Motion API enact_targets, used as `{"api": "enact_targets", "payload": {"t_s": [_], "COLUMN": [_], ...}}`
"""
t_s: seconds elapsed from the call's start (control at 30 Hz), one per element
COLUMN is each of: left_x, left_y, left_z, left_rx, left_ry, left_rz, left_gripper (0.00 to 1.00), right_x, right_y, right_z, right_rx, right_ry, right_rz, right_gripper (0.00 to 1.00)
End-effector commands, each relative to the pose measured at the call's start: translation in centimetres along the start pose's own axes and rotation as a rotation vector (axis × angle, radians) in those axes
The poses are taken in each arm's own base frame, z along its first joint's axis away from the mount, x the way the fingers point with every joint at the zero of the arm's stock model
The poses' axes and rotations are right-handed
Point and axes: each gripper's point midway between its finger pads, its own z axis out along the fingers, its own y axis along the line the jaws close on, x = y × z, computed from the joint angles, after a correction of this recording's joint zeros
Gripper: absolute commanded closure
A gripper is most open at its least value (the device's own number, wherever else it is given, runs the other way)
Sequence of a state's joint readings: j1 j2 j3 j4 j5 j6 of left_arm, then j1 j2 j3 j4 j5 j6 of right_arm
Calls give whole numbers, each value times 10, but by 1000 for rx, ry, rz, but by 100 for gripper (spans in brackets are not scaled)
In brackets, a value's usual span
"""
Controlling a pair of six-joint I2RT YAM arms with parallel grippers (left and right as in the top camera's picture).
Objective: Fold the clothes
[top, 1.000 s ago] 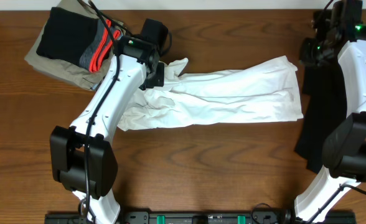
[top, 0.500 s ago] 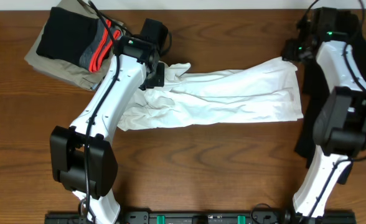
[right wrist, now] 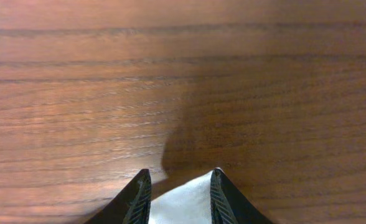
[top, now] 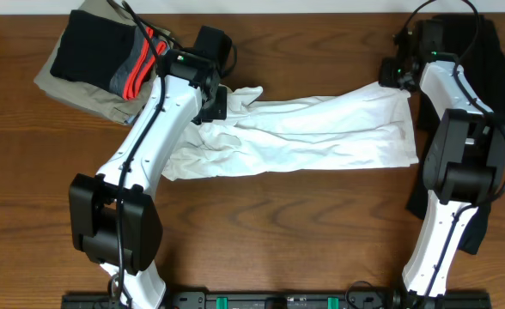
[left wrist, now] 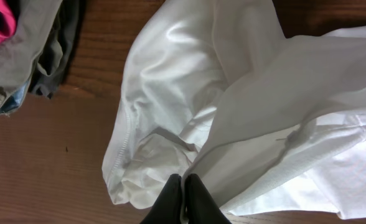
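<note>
White T-shirt: stretched across the middle of the bench as a long rumpled band, not yet folded, bunched at its left end and flatter toward the right.

Left pincer: tips pressed together on a ridge of cloth in the bunched end, just beside a seamed edge. Looks clamped on a crumpled fold rather than a clean hem.

Right pincer: fingers apart, straddling the far right corner of the shirt, white cloth between them, nothing gripped yet, bare wood ahead.

Likely trouble from here:
- Closing too shallow on that corner, catching only its tip or a single layer; then slipping free on the lift.
- Lifting from the left by a wrinkled ridge; probably drags several layers together and leaves the fold skewed.
- Pulling the two ends unevenly; twists the band instead of flattening it.
- Sweeping the left arm back toward the pile of folded clothes close behind it; could snag or topple the stack.
- Moving the right arm over the dark garment lying beside it; could drag that cloth into the work.
</note>
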State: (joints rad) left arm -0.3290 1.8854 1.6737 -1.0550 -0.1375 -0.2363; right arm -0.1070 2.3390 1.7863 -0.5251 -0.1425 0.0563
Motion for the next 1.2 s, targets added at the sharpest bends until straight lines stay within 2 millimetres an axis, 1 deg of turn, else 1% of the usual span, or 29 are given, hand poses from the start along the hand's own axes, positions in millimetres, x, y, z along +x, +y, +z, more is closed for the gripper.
{"api": "enact_targets", "payload": {"t_s": [0.0,0.03,0.07,0.1,0.13,0.3,0.47,0.6,0.63,0.67,0.7,0.73,0.77,0.9,1.0,1.1,1.17], "left_x": [2,2,2,2,2,2,2,2,2,2,2,2,2,2,2,2,2], "left_y": [2,2,2,2,2,2,2,2,2,2,2,2,2,2,2,4,5], "left_z": [2,2,2,2,2,2,2,2,2,2,2,2,2,2,2,2,3], "left_rx": [-9,-9,-9,-9,-9,-9,-9,-9,-9,-9,-9,-9,-9,-9,-10,-11,-12], "left_ry": [11,11,11,11,11,11,11,11,11,11,11,11,11,11,11,11,12], "left_rz": [-9,-9,-9,-9,-9,-9,-9,-9,-9,-9,-9,-9,-9,-9,-9,-12,-16], "left_gripper": [94,94,94,94,94,94,94,94,94,94,94,94,94,94,94,94,94], "right_x": [9,9,9,9,9,9,15,26,28,30,30,30,30,23,18,10,4], "right_y": [-5,-6,-8,-10,-11,-12,-13,-14,-14,-15,-15,-15,-15,-17,-19,-19,-17], "right_z": [11,11,11,11,11,11,12,18,19,20,20,20,20,18,13,3,-7], "right_rx": [24,34,45,54,63,66,66,68,68,69,69,70,70,72,67,50,38], "right_ry": [24,23,23,23,23,24,44,82,90,96,98,98,95,76,68,71,78], "right_rz": [4,3,3,3,3,4,6,10,11,12,14,21,27,44,62,72,78], "right_gripper": [70,69,66,57,51,48,50,56,60,69,84,92,95,99,99,99,99]}}
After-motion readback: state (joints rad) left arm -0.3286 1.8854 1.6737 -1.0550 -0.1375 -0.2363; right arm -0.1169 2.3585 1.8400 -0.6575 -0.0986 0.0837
